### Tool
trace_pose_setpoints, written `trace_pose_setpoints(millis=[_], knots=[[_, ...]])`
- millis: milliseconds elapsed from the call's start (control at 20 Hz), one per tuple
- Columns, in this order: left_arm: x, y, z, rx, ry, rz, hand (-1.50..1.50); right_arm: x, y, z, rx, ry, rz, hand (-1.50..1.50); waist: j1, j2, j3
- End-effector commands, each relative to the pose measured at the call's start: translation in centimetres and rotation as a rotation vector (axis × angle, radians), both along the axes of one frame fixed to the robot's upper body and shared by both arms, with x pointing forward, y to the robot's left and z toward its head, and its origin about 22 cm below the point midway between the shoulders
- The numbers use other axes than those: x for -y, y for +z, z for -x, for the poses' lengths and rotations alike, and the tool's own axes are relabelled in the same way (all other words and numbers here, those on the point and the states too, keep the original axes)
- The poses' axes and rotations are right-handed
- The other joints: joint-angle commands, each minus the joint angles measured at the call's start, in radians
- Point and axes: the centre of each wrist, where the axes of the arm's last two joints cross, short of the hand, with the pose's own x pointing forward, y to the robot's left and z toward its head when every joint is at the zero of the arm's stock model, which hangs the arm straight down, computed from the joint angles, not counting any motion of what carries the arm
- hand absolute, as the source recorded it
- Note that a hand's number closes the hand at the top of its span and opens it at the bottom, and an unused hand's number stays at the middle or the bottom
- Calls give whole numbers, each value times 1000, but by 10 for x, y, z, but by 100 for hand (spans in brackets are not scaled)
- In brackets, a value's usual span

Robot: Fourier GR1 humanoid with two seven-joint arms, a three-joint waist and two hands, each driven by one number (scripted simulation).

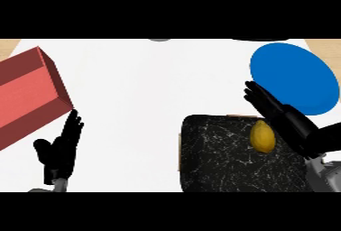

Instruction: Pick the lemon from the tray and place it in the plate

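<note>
A yellow lemon (262, 136) lies on the black marbled tray (223, 155) near the tray's far right corner. The blue plate (294, 78) lies beyond the tray at the upper right. My right hand (286, 118) reaches in from the right with straight fingers, hovering just right of and above the lemon, open and holding nothing. It overlaps the plate's lower left edge. My left hand (61, 149) rests at the lower left, fingers up and open.
A red box (28, 97) stands at the left edge, right beside my left hand. White counter (153, 90) spreads between the box and the tray.
</note>
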Motion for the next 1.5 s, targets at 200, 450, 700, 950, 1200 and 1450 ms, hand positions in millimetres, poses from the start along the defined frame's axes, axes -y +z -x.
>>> trace_pose_setpoints(millis=[200,450,700,950,1200,1450], knots=[[-9,17,-7,-38,-4,-101,0,30,25,16,144,-101,-368,150,-29,-8,21],[-2,9,-7,-67,-18,-69,0,90,93,0,562,-310,564,150,-74,-16,12],[13,12,-8,-72,-69,-39,0,44,-43,23,305,-575,-282,-150,-26,4,32],[24,24,-21,-65,-103,-70,0,85,-90,54,427,-280,-207,-150,-2,3,22],[32,21,-18,-77,-101,-52,0,105,-59,36,488,-269,199,-150,3,1,18],[16,27,-19,-94,-99,-53,0,121,-4,24,469,-248,464,-150,3,-3,17]])
